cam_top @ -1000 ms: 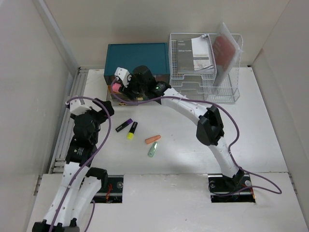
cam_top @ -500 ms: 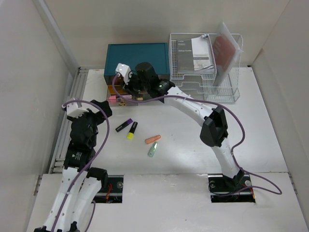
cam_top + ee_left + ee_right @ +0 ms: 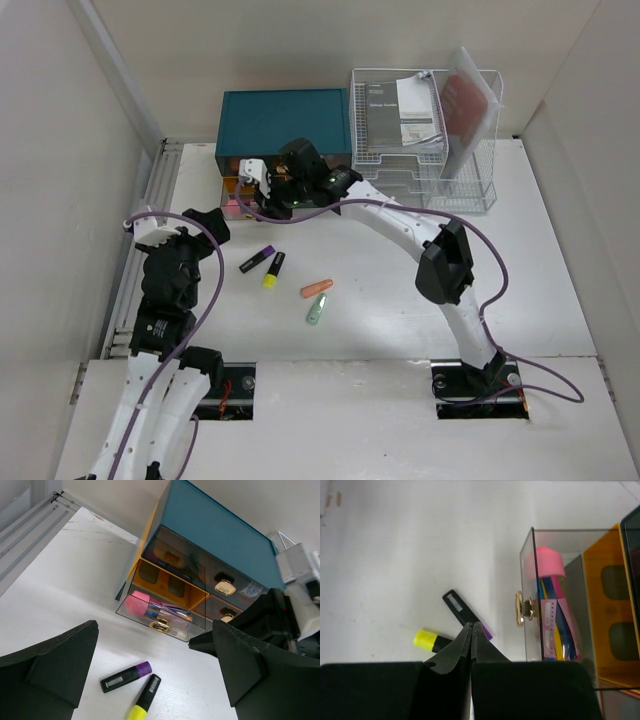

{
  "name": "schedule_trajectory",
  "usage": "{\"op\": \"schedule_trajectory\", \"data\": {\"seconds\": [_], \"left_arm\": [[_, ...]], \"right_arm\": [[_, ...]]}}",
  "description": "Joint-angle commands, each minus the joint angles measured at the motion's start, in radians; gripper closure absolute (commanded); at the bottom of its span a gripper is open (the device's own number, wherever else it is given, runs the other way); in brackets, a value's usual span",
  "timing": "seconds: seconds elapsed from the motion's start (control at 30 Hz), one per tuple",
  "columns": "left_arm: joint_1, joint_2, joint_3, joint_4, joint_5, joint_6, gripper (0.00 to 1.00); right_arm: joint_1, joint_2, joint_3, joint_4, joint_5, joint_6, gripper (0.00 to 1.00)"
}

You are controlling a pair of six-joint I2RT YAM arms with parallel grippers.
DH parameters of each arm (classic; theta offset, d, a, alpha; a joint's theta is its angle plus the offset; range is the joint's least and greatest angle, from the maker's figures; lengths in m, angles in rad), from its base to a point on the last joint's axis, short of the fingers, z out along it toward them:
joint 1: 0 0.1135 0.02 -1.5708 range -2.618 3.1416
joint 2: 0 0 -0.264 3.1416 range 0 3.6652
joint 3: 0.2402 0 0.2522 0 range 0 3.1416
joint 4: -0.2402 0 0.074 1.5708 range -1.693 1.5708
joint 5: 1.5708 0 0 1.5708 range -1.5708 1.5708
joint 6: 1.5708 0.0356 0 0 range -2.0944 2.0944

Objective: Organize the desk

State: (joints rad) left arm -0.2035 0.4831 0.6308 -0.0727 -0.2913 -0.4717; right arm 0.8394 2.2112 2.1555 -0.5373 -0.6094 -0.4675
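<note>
My right hand (image 3: 471, 626) is pressed together with nothing in it, hovering just on the near side of the pulled-out clear drawer (image 3: 547, 645). That drawer belongs to the teal chest (image 3: 285, 115), which sits at the far left of the white tabletop (image 3: 530, 250). A pink-capped clear case of colourful pens lies inside it. My left hand (image 3: 150, 637) is spread and empty over the left side.

My guess is the next move is to push the drawer shut, leaving the purple highlighter (image 3: 258, 261) and the yellow highlighter (image 3: 273, 270) lying right beside each other near the drawer. Tips to self: keep the fingers together for the push. Leave both markers where they lie.
</note>
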Motion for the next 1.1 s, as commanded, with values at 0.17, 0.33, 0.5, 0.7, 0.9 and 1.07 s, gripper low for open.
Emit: {"op": "schedule_trajectory", "data": {"seconds": [0.17,0.33,0.5,0.7,0.9,1.07], "left_arm": [[-0.004,-0.026,0.014,0.044,-0.009,0.005,0.03],[-0.004,-0.026,0.014,0.044,-0.009,0.005,0.03],[-0.004,-0.026,0.014,0.044,-0.009,0.005,0.02],[-0.004,-0.026,0.014,0.044,-0.009,0.005,0.02],[-0.004,-0.026,0.014,0.044,-0.009,0.005,0.02],[-0.004,-0.026,0.014,0.044,-0.009,0.005,0.02]], "right_arm": [[0.007,0.053,0.030,0.019,0.184,-0.002,1.00],[0.007,0.094,0.043,0.063,0.351,0.059,1.00],[0.007,0.085,0.001,0.175,0.578,0.099,1.00],[0.007,0.085,-0.020,0.282,0.740,0.109,1.00],[0.007,0.107,-0.020,0.316,0.815,0.127,1.00],[0.007,0.116,-0.020,0.335,0.841,0.127,1.00]]}}
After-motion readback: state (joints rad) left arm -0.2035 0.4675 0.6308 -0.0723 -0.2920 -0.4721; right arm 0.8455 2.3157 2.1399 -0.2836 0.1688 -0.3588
